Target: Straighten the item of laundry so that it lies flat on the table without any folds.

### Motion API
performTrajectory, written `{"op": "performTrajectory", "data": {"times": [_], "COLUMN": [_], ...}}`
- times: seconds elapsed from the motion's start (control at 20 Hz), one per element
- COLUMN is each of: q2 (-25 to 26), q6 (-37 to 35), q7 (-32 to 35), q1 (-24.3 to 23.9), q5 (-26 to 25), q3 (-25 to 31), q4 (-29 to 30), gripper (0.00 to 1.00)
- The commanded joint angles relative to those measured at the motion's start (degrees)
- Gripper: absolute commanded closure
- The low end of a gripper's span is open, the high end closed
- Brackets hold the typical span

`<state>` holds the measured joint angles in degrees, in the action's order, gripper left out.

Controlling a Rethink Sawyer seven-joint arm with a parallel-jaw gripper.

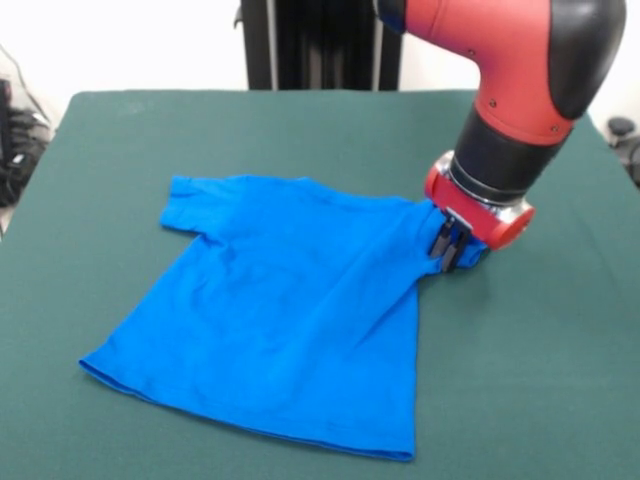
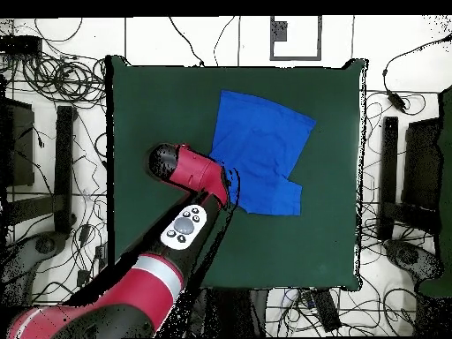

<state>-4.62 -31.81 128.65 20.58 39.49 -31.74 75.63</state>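
1. The claw is down at the blue T-shirt, its black fingers pinched on the cloth's edge.
2. From the claw, creases run across the shirt.
3. The green desk lies bare beside the claw.

Red arm, black joints, grey button panel, black end effector
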Motion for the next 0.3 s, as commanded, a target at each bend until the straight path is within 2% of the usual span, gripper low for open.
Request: {"op": "performTrajectory", "data": {"times": [0.05, 0.3], "q2": [-2.1, -2.4], "q6": [-4.9, -7.8], "q7": [18.4, 19.5], "q1": [4.1, 4.0], "q5": [3.2, 2.0], "q3": [6.5, 5.8], "q4": [-10.6, -11.9], "gripper": [1.00, 1.00]}}
